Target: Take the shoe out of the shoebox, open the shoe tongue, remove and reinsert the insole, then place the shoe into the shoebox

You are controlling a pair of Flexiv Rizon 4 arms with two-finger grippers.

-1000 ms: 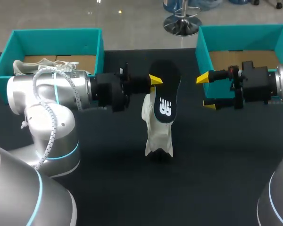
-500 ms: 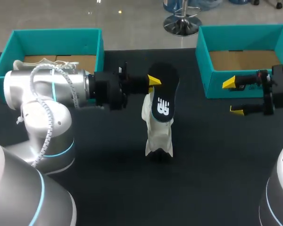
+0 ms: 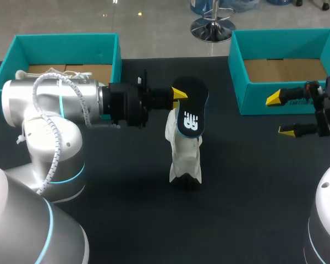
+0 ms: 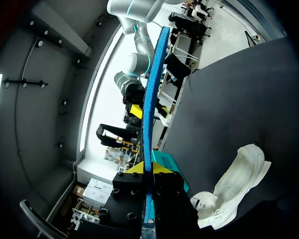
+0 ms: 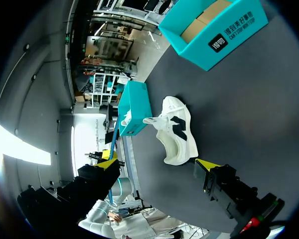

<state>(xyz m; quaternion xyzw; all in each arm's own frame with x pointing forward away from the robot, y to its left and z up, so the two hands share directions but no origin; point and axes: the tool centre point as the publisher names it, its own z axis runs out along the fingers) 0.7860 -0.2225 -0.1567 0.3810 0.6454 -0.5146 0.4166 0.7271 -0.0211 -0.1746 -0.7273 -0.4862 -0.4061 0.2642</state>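
Note:
A black insole (image 3: 190, 111) hangs over the table's middle, and my left gripper (image 3: 179, 93) is shut on its upper edge. In the left wrist view the insole (image 4: 149, 94) shows edge-on as a thin blue strip rising from between the yellow tips of the left gripper (image 4: 149, 168). Below it a white shoe (image 3: 184, 154) lies on the black table; it shows as well in the left wrist view (image 4: 234, 189) and ahead of my right gripper (image 5: 177, 132). The right gripper (image 3: 280, 115) is open and empty, in front of the right teal shoebox (image 3: 239, 82). Its fingers (image 5: 157, 164) stand wide apart.
The right teal shoebox (image 5: 214, 30) holds only a cardboard floor. A second teal box (image 3: 60, 41) at the back left holds another white shoe (image 3: 30, 74), partly behind my left arm. The dark table (image 3: 247, 192) stretches in front of the shoe.
My right arm has drawn back to the right, away from the insole, with its fingers still wide apart. The left gripper keeps hold of the insole, which has tilted slightly.

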